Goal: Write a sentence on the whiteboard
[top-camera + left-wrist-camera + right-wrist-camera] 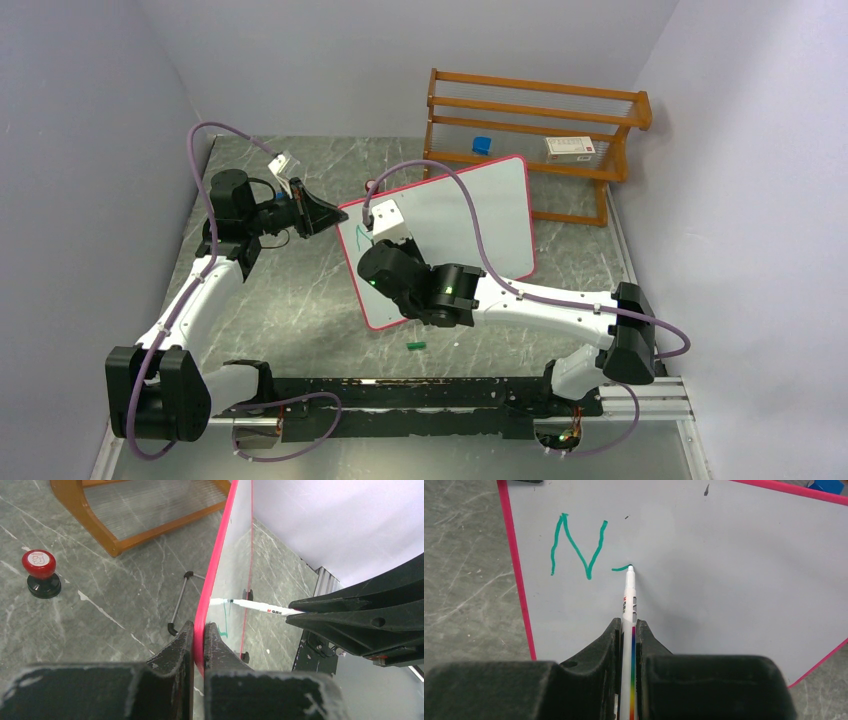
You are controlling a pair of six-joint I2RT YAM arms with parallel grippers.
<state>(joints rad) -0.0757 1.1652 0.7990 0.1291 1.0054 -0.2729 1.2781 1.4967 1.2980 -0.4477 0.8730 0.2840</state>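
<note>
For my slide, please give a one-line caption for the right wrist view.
Right gripper holds a marker, tip on the whiteboard, at a short stroke beside a green N.

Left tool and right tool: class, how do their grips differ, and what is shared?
The left tool clamps the pink-red rim of the large white whiteboard; the right tool clamps a slim white marker. The left tool sits at the board's edge; the right tool faces its front. Both are shut.
</note>
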